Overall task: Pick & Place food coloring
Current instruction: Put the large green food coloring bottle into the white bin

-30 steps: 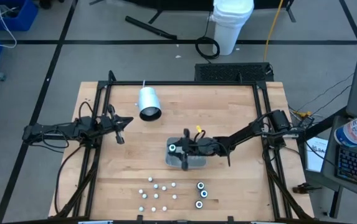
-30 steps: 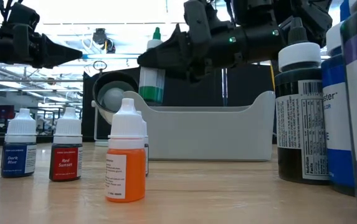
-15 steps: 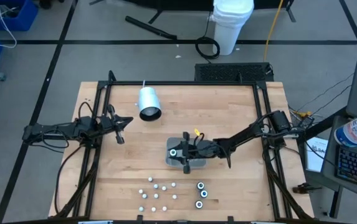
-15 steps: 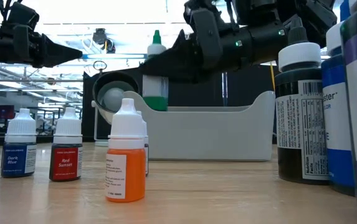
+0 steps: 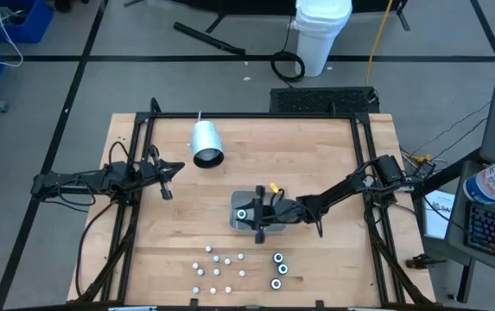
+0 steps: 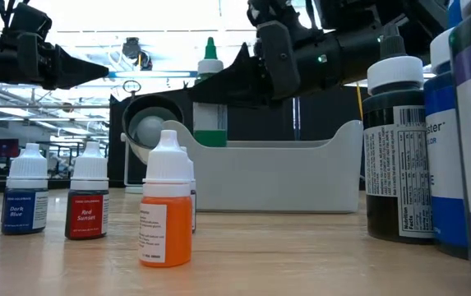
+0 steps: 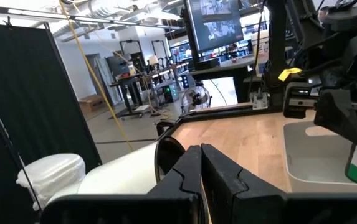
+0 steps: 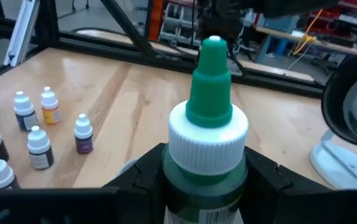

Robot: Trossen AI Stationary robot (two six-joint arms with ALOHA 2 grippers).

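Green-tipped food coloring bottle (image 6: 209, 94), white collar, clear neck and green body, stands upright between the fingers of the right gripper (image 5: 247, 213), clamped on either side below the collar; it is positioned over the left end of the grey tray (image 5: 275, 226) near the table's centre, its lower part behind the tray's wall in the low view. Same bottle fills the right wrist view (image 8: 207, 143), dark fingers (image 8: 142, 172) pressing its shoulders. Left gripper (image 5: 173, 168), fingers pressed together with nothing between them, hangs above the table's left side, pointing toward the centre, near the white cylinder (image 5: 206, 143) lying on its side at the back left. Remaining stock: small white-capped bottles (image 5: 218, 269) standing loose in a cluster at the front edge of the wooden table (image 5: 316, 155), well apart from the tray; 3 wider bottles (image 5: 278, 270) in a column just to their right. Low view, near items: orange bottle (image 6: 166, 205), "Red Sunset" bottle (image 6: 87, 203), "Dark Blue" bottle (image 6: 26, 200), all upright; large dark bottle with dark nozzle (image 6: 396, 148) at right.
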